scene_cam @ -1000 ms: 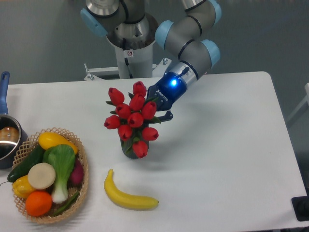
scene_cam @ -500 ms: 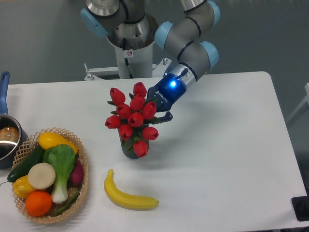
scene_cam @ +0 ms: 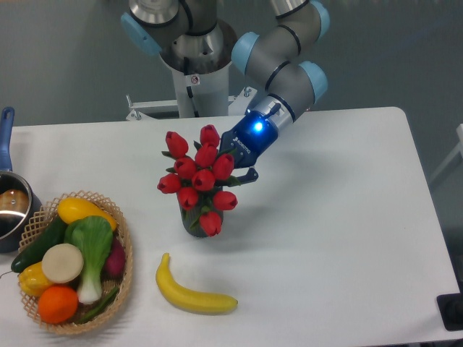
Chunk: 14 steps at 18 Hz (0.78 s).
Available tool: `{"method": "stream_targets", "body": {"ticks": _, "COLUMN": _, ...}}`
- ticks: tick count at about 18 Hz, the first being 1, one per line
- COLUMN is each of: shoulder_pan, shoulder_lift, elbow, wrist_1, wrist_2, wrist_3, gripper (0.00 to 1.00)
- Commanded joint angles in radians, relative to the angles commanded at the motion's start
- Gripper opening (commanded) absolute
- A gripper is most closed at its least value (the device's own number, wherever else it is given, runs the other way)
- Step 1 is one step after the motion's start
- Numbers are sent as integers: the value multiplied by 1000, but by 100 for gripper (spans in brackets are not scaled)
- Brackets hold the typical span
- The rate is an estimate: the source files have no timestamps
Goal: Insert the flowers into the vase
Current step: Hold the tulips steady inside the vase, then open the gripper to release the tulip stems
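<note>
At the far left edge of the bench (scene_cam: 347,238) sits a metal pot (scene_cam: 11,206) with a blue handle, shiny inside. Just beside it is a round woven basket (scene_cam: 124,275), loosely plaited and pale tan, heaped with smooth plastic-looking produce: a yellow pepper, a dark cucumber, a leafy green, an orange. A curved yellow banana (scene_cam: 192,295) lies flat on the white surface, near the basket and in front of the vase.

In the middle stands the vase (scene_cam: 189,224), dark and mostly hidden; only a sliver of its wall shows under the blooms. The flowers (scene_cam: 199,177) are a tight bunch of red closed buds with green leaves, spreading wider than the vase and standing over its mouth, with one bud drooping over the front. Whether the stems are fully seated inside cannot be told.

The bunch looks light and springy, with firm buds and bendable stems; the sensible hold is low on the gathered stems, since squeezing the heads would splay them.

To the right, the gripper (scene_cam: 242,170), glowing blue at the wrist, reaches into the back of the bunch. Its jaws are at the right edge of the bunch, but their state cannot be told.
</note>
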Motion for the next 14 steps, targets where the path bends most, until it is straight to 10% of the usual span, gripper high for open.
{"method": "stream_targets", "body": {"ticks": 6, "shoulder_pan": 3, "shoulder_lift": 2, "elbow": -2, "wrist_1": 0, "wrist_2": 0, "wrist_3": 17, "gripper": 36}}
{"method": "stream_targets", "body": {"ticks": 14, "shoulder_pan": 12, "shoulder_lift": 8, "elbow": 0, "wrist_1": 2, "wrist_2": -2, "wrist_3": 35, "gripper": 73}}
